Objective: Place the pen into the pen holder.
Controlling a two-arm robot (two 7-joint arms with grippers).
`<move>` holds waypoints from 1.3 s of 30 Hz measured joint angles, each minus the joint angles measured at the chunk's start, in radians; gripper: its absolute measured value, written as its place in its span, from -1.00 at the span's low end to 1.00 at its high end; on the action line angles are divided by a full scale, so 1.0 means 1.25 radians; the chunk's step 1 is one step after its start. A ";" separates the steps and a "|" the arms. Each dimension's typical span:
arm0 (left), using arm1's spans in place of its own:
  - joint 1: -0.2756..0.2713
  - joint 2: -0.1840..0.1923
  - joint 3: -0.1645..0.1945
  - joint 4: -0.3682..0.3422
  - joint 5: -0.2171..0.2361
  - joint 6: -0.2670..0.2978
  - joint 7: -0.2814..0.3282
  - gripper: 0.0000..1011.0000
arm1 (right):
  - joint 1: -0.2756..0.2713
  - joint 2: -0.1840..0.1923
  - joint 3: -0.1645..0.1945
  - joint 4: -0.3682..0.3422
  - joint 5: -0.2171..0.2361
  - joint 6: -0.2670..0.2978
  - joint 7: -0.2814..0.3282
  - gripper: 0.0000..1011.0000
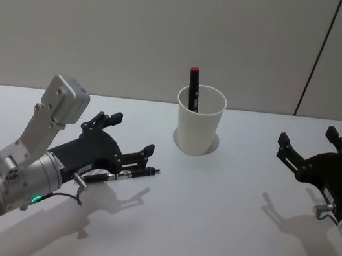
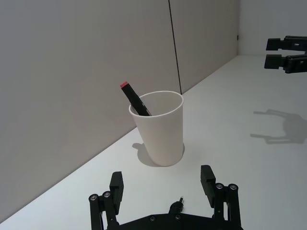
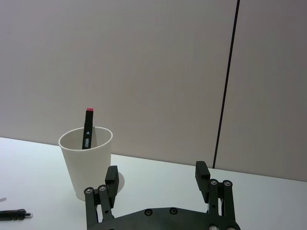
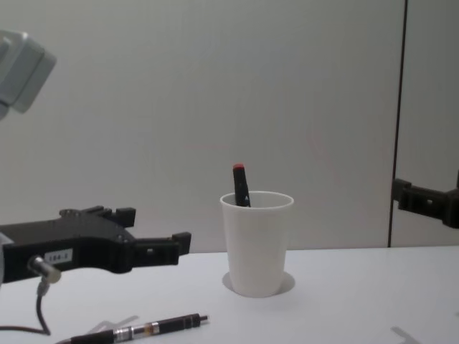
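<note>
The pen holder (image 1: 197, 129) is a white paper cup standing at the table's back middle, also seen in the chest view (image 4: 257, 244). A black marker with a red cap (image 1: 194, 89) leans inside it. A black pen (image 1: 129, 173) lies flat on the table at the left, its tip toward the cup, and shows in the chest view (image 4: 147, 330). My left gripper (image 1: 132, 134) hovers open just above and behind the pen, not touching it, nothing between its fingers. My right gripper (image 1: 308, 136) hangs open and empty at the far right.
A plain grey wall runs close behind the cup, with a dark vertical seam (image 1: 317, 57) at the right. The white table (image 1: 220, 228) stretches bare between the two arms. A thin cable (image 4: 39, 312) dangles from the left wrist.
</note>
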 joint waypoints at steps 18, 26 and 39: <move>-0.017 0.018 -0.012 0.056 -0.023 0.005 -0.119 0.98 | 0.000 0.000 0.000 0.000 0.000 0.000 0.000 0.98; -0.038 0.008 -0.011 0.092 -0.008 0.005 -0.155 0.98 | 0.000 0.000 0.000 0.000 0.000 0.000 0.000 0.98; -0.060 -0.004 -0.004 0.134 0.019 0.007 -0.184 0.98 | 0.000 0.000 0.000 0.000 0.000 0.000 0.000 0.98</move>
